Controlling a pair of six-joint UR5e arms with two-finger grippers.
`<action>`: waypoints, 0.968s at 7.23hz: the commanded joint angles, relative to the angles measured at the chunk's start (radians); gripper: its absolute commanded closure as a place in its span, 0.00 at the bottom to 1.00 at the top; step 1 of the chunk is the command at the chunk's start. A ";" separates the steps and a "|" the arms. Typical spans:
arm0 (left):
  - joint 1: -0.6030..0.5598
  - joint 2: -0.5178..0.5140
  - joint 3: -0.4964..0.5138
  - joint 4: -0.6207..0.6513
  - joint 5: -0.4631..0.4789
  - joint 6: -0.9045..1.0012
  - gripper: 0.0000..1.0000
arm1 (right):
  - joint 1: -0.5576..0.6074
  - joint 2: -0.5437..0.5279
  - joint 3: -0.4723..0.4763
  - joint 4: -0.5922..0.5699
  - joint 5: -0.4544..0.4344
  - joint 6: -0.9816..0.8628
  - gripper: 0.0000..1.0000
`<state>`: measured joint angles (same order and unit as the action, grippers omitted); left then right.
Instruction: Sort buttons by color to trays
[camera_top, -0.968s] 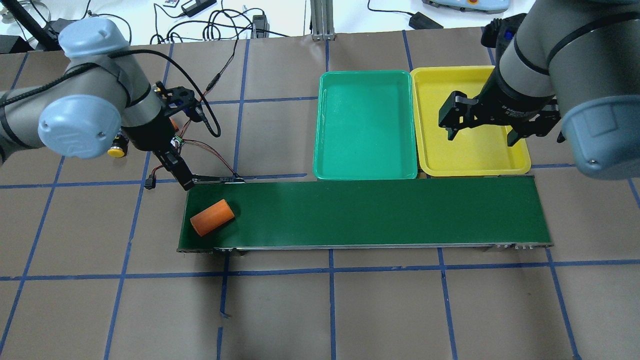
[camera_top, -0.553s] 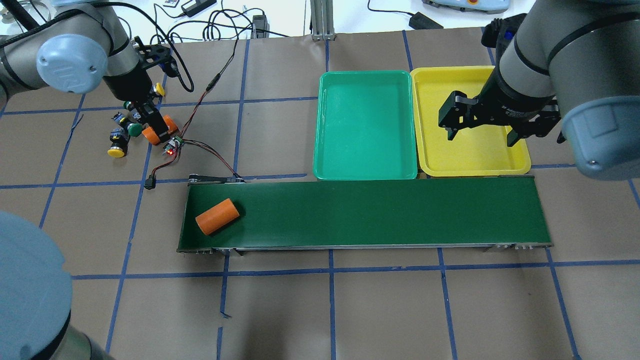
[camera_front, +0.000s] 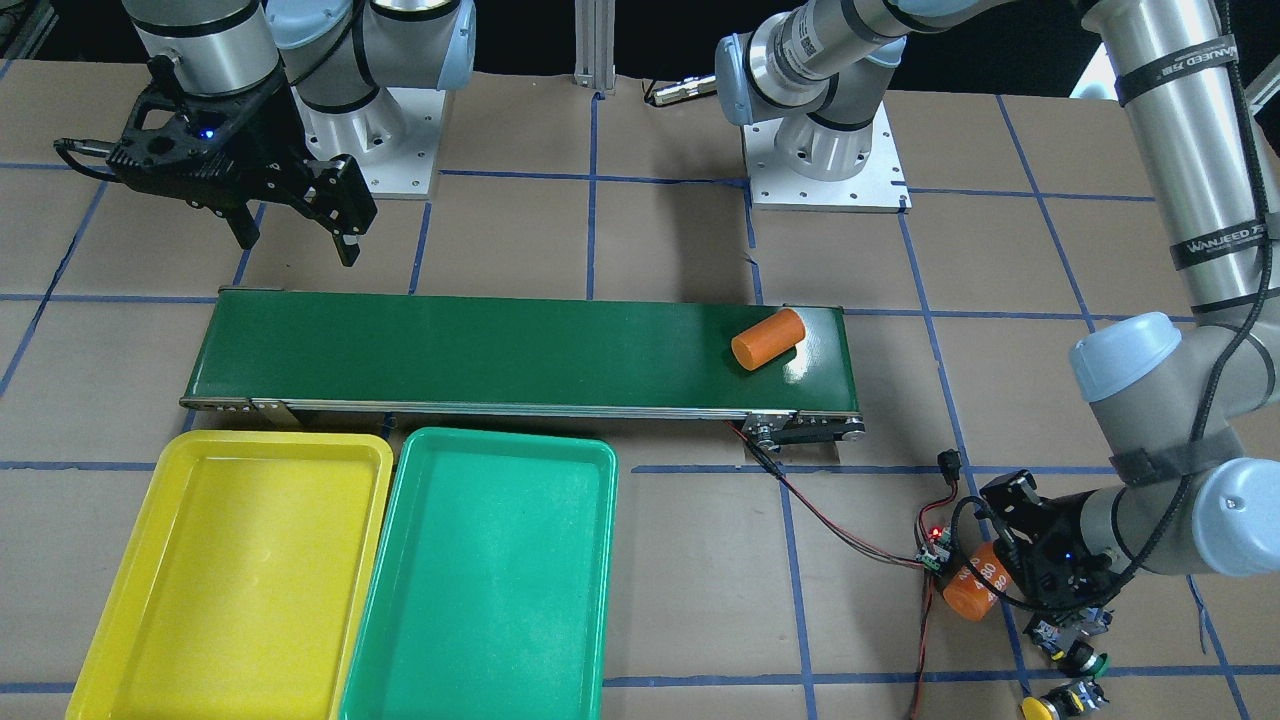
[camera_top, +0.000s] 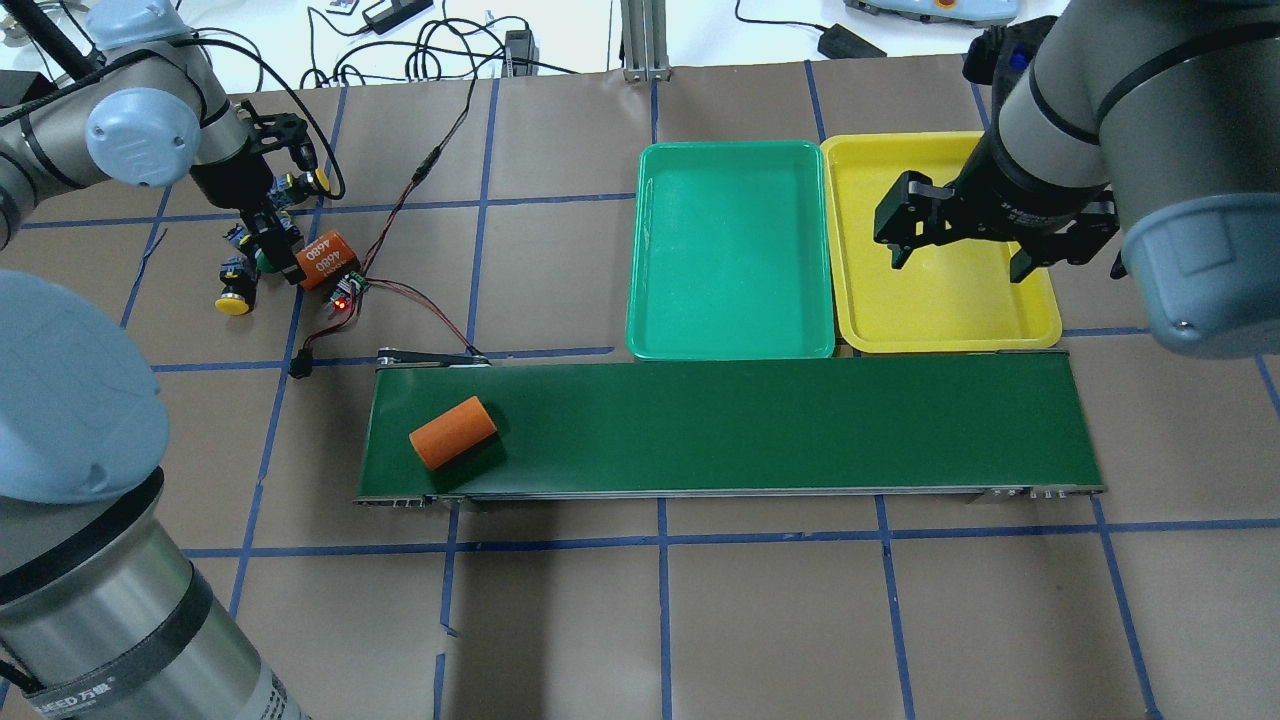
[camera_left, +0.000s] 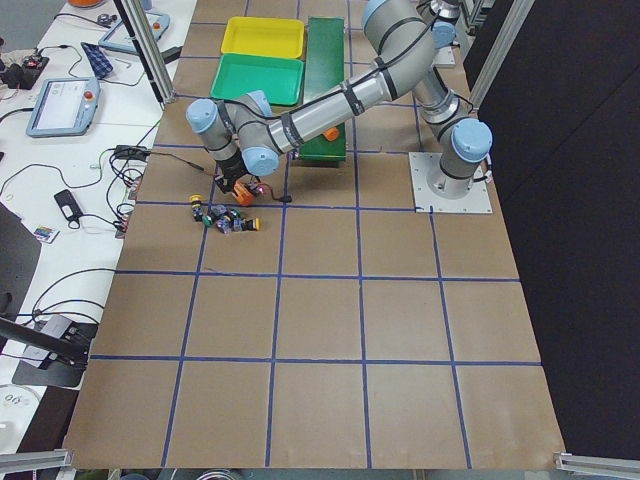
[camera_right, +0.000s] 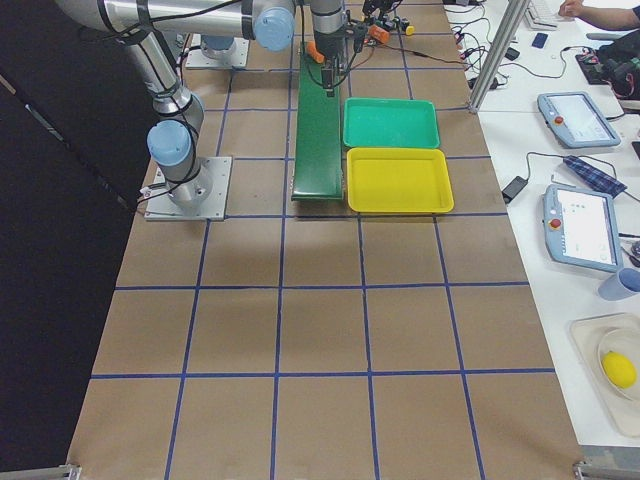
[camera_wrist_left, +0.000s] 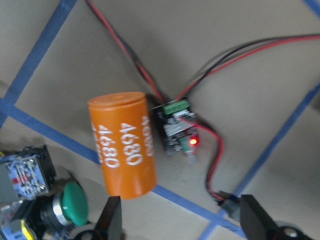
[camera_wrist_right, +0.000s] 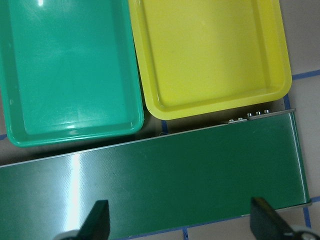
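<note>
The buttons lie in a cluster at the table's far left: a yellow-capped one (camera_top: 232, 303), a second yellow one (camera_top: 319, 181) and a green-capped one (camera_top: 264, 263) (camera_wrist_left: 70, 205). My left gripper (camera_top: 272, 240) (camera_wrist_left: 182, 225) hangs over this cluster, open and holding nothing. An orange "4680" cylinder (camera_wrist_left: 122, 145) lies just ahead of its left finger. The teal-green tray (camera_top: 730, 250) and the yellow tray (camera_top: 940, 300) sit side by side behind the belt, both bare. My right gripper (camera_top: 955, 245) (camera_wrist_right: 182, 222) hovers open over the belt.
A long dark green conveyor belt (camera_top: 760, 420) carries a plain orange cylinder (camera_top: 452, 432) near its left end. A small circuit board (camera_wrist_left: 177, 132) with a lit red LED and red and black wires lies beside the "4680" cylinder. Cables run along the table's far edge.
My left arm swung from the belt's left end out to the button cluster and settled over it. The orange cylinder on the belt drifted right. My right gripper barely moved.
</note>
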<state>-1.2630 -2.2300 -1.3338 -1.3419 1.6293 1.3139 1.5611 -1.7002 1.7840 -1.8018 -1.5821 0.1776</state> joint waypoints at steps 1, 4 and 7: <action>0.002 -0.035 -0.005 0.070 -0.008 0.039 0.15 | 0.000 -0.001 0.002 -0.025 -0.001 -0.007 0.00; -0.002 -0.046 -0.018 0.078 -0.008 0.018 0.43 | 0.000 -0.001 0.000 -0.028 0.001 -0.006 0.00; -0.010 -0.010 -0.018 0.066 0.009 0.019 1.00 | -0.001 -0.001 0.000 -0.028 0.001 0.002 0.00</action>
<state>-1.2693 -2.2639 -1.3537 -1.2671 1.6288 1.3311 1.5613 -1.7012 1.7841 -1.8300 -1.5815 0.1741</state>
